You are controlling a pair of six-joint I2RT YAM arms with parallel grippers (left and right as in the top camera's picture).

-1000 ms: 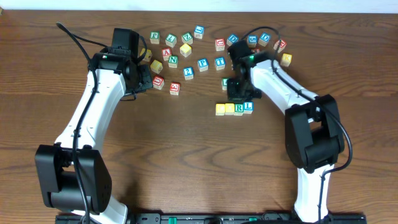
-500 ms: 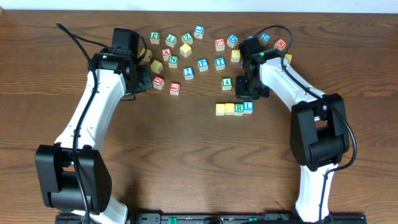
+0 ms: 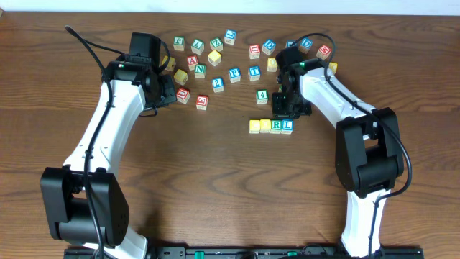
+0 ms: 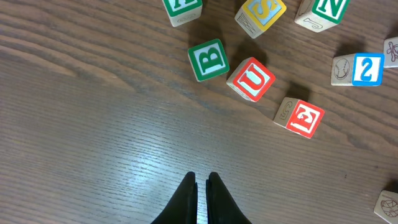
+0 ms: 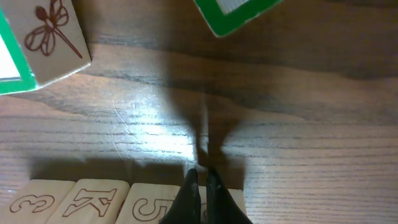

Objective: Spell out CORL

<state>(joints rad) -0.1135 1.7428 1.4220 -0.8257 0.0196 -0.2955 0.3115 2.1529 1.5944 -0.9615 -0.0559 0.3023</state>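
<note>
A row of four cubes lies right of the table's middle: two yellowish-topped cubes, the green R cube and the blue L cube, touching side by side. My right gripper hangs shut just behind the row's R and L end with nothing in it. In the right wrist view its tips sit over the row, whose side faces show 3, K and 5. My left gripper is shut and empty over bare wood.
Several loose letter cubes are scattered across the back of the table. A green cube stands just behind the row. Near the left gripper lie a green B, a red U, a red E and a blue 2.
My right arm has moved a little to the right, and its jaws have closed fully. The left arm has not moved.
</note>
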